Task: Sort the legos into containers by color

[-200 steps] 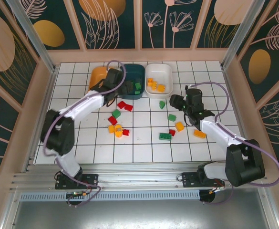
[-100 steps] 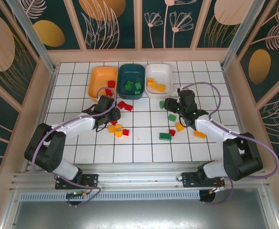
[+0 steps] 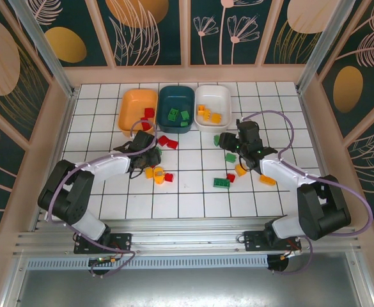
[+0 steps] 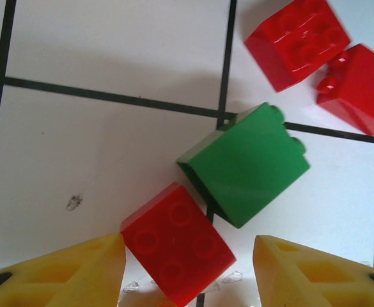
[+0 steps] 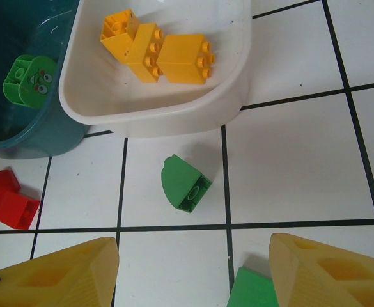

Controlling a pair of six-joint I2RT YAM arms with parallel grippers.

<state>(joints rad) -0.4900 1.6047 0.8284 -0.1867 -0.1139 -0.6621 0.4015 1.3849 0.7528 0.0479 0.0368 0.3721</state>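
My left gripper [image 4: 187, 246] is open and low over the tiles, with a red lego [image 4: 177, 243] lying between its yellow fingers [image 4: 78, 272], close against the left one. A green lego [image 4: 244, 163] touches that red one, and two more red legos [image 4: 298, 41] lie beyond. My right gripper [image 5: 193, 246] is open over bare tile in front of the white container [image 5: 161, 112]; a rounded green lego [image 5: 185, 182] lies ahead of it and another green lego [image 5: 254, 288] sits by its right finger. From above, the orange container [image 3: 130, 102], teal container [image 3: 167, 96] and white container [image 3: 220, 96] stand side by side.
Red legos lie in the orange container, green in the teal container [image 5: 20, 128], yellow legos [image 5: 155, 51] in the white one. Loose legos are scattered mid-table: yellow [image 3: 151, 171], red [image 3: 169, 178], green [image 3: 221, 183], yellow [image 3: 240, 169], orange [image 3: 267, 180]. Wooden walls enclose the tiled floor.
My left arm has drawn back from the teal container and dropped low over the loose red and green legos. My right gripper has moved left toward the green legos near the white container.
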